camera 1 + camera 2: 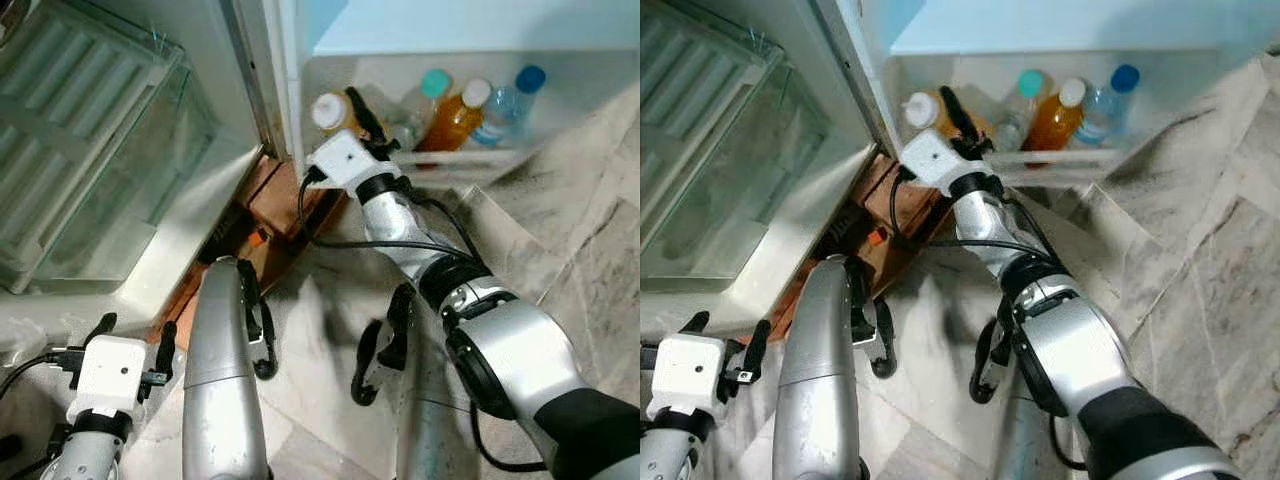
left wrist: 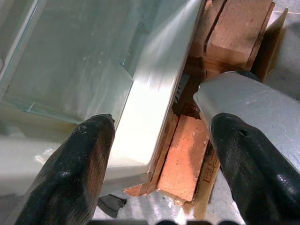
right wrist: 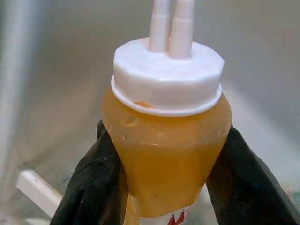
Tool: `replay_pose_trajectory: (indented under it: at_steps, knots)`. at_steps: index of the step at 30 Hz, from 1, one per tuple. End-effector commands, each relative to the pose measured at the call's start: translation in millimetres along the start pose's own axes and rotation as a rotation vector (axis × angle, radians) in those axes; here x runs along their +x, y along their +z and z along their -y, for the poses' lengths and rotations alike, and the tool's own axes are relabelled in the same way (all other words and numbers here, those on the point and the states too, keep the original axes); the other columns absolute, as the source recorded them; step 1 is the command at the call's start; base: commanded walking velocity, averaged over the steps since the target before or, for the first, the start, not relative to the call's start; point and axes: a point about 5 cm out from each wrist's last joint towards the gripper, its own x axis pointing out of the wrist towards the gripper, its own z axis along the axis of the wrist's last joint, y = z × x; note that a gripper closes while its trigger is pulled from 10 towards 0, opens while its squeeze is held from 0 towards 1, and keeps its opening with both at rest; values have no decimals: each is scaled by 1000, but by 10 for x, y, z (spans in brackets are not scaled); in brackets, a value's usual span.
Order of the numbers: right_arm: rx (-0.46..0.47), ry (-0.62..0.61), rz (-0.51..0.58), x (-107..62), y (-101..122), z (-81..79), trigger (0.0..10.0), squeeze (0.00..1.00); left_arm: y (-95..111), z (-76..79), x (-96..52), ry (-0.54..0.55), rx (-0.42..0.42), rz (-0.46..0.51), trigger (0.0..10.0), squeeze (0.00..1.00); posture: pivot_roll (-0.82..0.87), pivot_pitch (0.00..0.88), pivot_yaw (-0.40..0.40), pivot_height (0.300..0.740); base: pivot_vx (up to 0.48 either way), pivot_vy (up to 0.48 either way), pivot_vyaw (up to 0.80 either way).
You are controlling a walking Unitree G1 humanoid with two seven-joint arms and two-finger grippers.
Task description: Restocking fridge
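translucent plastic sauce bottle [image 3: 166,154], matt cap [image 3: 166,75]

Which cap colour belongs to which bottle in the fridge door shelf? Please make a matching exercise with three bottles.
Things:
1. Squeeze bottle held by the right gripper
2. Orange drink bottle
3. Clear water bottle

Caps:
a. blue cap
b. white cap with two nozzles
c. plain white cap

Pairs: 1-b, 2-c, 3-a
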Motion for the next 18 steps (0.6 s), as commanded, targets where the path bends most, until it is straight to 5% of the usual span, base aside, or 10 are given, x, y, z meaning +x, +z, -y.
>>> replay_pose_trajectory:
  at_steps: [1, 6, 7, 9, 18]
  knots:
    - [65, 41, -179, -217, -317, -122, 10000, 0, -76, -6, -69, 1, 4, -51, 10000, 0, 319, 547, 4, 573, 0, 0, 0]
    - [278, -3, -360, -309, -541, -53, 10000, 0, -75, -4, -53, 0, 4, -48, 10000, 0, 316, 543, 5, 573, 0, 0, 0]
    - [317, -12, -385, -324, -573, -42, 10000, 180, -75, -2, -48, -2, 4, -47, 10000, 0, 316, 543, 5, 573, 0, 0, 0]
    - [419, -36, -436, -352, -639, -12, 10000, 1000, -72, 7, -26, -4, 4, -43, 10000, 0, 313, 541, 5, 573, 0, 0, 0]
    - [512, -69, -476, -357, -700, 73, 10000, 1000, -63, 34, 91, 0, 4, -22, 10000, 0, 299, 510, -3, 573, 0, 0, 0]
